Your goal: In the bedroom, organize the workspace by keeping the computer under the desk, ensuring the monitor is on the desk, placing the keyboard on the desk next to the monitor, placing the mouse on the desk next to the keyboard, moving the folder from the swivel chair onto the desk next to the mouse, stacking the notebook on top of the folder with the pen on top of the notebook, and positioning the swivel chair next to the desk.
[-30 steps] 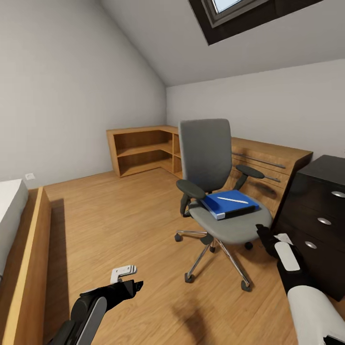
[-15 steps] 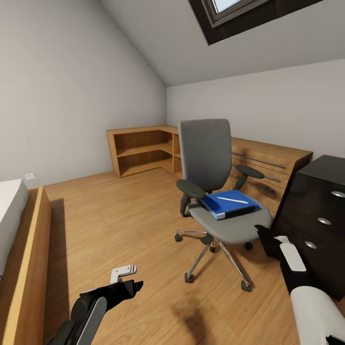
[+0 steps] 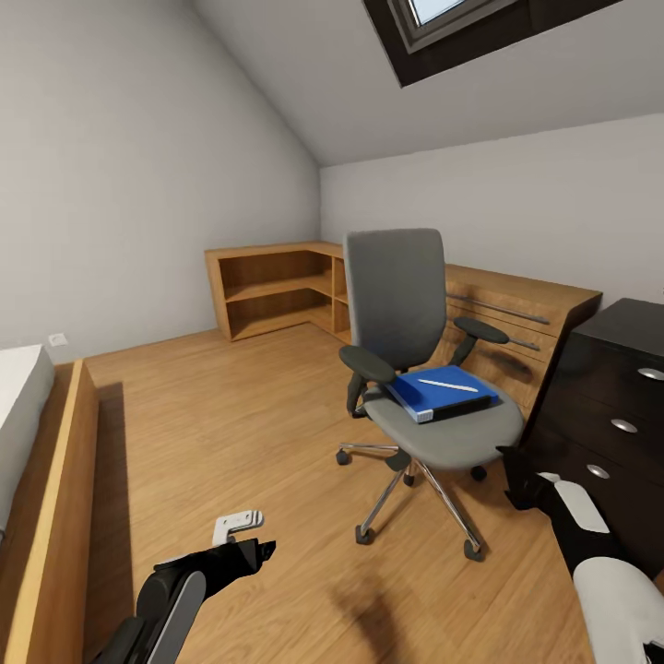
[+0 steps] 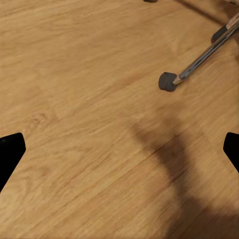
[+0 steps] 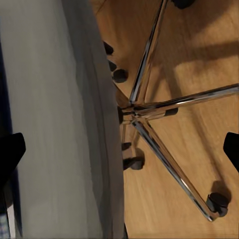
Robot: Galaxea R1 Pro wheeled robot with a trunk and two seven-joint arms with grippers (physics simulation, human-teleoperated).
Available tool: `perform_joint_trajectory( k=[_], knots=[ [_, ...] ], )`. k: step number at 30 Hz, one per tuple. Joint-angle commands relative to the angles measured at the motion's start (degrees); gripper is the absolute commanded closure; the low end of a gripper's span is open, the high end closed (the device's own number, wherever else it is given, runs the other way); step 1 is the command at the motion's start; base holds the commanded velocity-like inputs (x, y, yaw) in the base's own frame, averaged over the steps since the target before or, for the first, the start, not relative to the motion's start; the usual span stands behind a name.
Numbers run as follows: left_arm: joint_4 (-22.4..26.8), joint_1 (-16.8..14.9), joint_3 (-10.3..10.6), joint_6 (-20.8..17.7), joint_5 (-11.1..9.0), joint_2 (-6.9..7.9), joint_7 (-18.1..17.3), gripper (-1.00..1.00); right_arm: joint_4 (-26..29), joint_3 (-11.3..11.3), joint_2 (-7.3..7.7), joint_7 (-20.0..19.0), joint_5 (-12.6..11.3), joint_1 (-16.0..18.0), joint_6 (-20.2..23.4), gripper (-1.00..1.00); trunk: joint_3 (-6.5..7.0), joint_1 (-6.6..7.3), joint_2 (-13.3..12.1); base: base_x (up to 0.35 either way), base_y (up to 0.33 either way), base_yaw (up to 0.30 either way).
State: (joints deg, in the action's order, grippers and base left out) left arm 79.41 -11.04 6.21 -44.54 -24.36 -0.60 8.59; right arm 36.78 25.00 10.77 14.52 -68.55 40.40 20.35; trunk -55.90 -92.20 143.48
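Note:
The grey swivel chair point(image 3: 397, 304) stands mid-room on its chrome base point(image 5: 144, 112). On its seat point(image 3: 461, 438) lies the blue folder point(image 3: 426, 394) with the white pen point(image 3: 448, 385) on top. A dark strip runs along the folder's near edge; I cannot tell whether it is the notebook. At the right stands the black desk point(image 3: 636, 325) with its drawer unit point(image 3: 613, 397). My right gripper point(image 3: 518, 472) point(image 5: 119, 149) is open, low between the seat's edge and the drawers. My left gripper point(image 3: 263, 551) point(image 4: 119, 149) hangs open over the bare floor near a chair caster point(image 4: 168, 81).
Low wooden shelving point(image 3: 277, 286) lines the far corner, and a light wooden drawer chest point(image 3: 526, 309) stands behind the chair. A wood-framed bed point(image 3: 51, 480) fills the left edge. A skylight point(image 3: 461, 23) sits in the sloped ceiling. Open plank floor point(image 3: 240, 415) lies left of the chair.
My right gripper has drawn back and sunk lower, away from the seat's edge toward the floor. The left arm, the chair and the things on it have not moved.

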Motion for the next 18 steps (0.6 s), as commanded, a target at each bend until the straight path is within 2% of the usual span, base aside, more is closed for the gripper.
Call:
perform_joint_trajectory(
  k=[1, 4, 11, 18],
  knots=[
    [0.1, 0.0, 0.0, -0.2, -0.6, 0.00, 0.5, -1.00, 0.1, 0.1, 0.00, 0.4, -0.6, 0.0, 0.2, -1.00, -0.06, 0.01, 0.0, 0.000, 0.000, 0.000],
    [0.1, 0.0, 0.0, -0.2, -0.6, -0.01, 0.5, -1.00, 0.0, 0.1, 0.02, 0.4, -0.9, 0.0, 0.2, -1.00, -0.06, 0.01, 0.0, 0.000, 0.000, 0.000],
    [0.1, 0.0, 0.0, -0.2, -0.6, -0.01, 0.5, -1.00, -0.2, 0.0, -0.13, 0.4, -1.0, 0.0, 0.2, -1.00, -0.06, 0.01, 0.0, 0.241, 0.000, 0.000],
    [0.0, 0.0, 0.0, -0.2, -0.6, -0.02, 0.5, -1.00, -0.2, -0.1, -0.20, 0.4, -1.0, 0.0, 0.1, -1.00, -0.06, 0.01, 0.0, 0.134, 0.000, 0.000]
  ],
)
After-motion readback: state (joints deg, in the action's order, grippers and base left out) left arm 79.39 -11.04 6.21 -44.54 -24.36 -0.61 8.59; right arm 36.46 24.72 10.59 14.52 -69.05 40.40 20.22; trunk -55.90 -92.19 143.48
